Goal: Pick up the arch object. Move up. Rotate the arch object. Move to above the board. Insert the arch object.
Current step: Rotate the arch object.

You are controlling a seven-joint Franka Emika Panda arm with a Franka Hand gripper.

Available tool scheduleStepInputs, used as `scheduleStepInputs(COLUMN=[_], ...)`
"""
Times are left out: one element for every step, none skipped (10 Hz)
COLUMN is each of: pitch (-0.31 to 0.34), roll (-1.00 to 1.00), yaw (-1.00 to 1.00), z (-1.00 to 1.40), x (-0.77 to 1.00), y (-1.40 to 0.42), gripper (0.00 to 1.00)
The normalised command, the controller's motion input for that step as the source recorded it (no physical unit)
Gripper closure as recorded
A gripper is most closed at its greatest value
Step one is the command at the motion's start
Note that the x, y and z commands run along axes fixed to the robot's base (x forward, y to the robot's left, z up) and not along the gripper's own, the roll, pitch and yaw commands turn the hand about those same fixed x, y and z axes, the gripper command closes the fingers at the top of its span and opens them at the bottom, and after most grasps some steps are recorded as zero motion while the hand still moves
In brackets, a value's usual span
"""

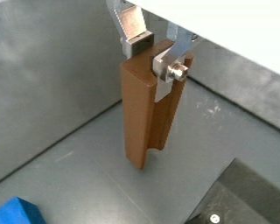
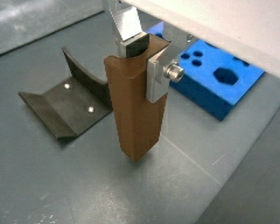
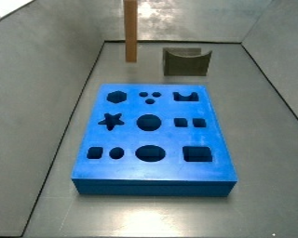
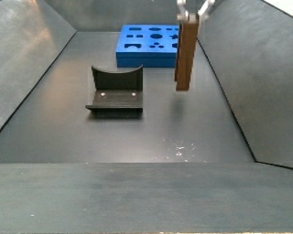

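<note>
**Q:** What do the wrist views show?

**A:** In both wrist views I see the gripper closed across the upper end of the arch object, a tall brown block held upright. A shallow channel runs down one of its faces. One silver finger lies flat against one side, and the other finger presses the opposite side. A corner of the board, a thick bright-blue slab, enters at the frame's edge.

**Q:** And from the opposite wrist camera?

**A:** The gripper has the same grip on the arch object. The block's lower end is close to the grey floor, though I cannot tell whether it touches. On one side stands the fixture, a dark L-shaped bracket with a curved notch in its upright. On the other side lies the board, its hexagon and round cut-outs visible.

**Q:** The side views?

**A:** In a side view the arch object hangs upright beyond the far end of the board, near the fixture. The fingers are out of frame there. In a side view the gripper appears at the top edge. The arch object is beside the right wall, apart from the board and the fixture.
</note>
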Motion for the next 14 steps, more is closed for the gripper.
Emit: scheduleStepInputs(pitch=[-0.059,-0.061,-0.065,-0.058,-0.058,-0.056,-0.056,-0.058,-0.058,-0.057,-0.057,-0.057,-0.057,-0.057], roll=[-0.09,-0.09,-0.09,-0.1,-0.1,-0.1,-0.1,-0.1,-0.1,-0.1,-0.1,-0.1,-0.1,-0.1], yaw=[-0.03,-0.02,-0.02,-0.02,-0.02,-0.02,-0.02,-0.02,-0.02,-0.02,-0.02,-0.02,-0.02,-0.02], z=[-0.82,-0.66,-0.45,-0.31,-0.31,-0.31,-0.31,-0.31,-0.31,-0.31,-0.31,-0.31,-0.31,0.0], x=[0.02,0.02,0.01,0.0,0.0,0.0,0.0,0.0,0.0,0.0,0.0,0.0,0.0,0.0], y=[0.01,0.01,0.01,0.01,0.01,0.01,0.01,0.01,0.01,0.01,0.01,0.01,0.01,0.0], gripper=[1.0,1.0,1.0,1.0,1.0,1.0,1.0,1.0,1.0,1.0,1.0,1.0,1.0,0.0])
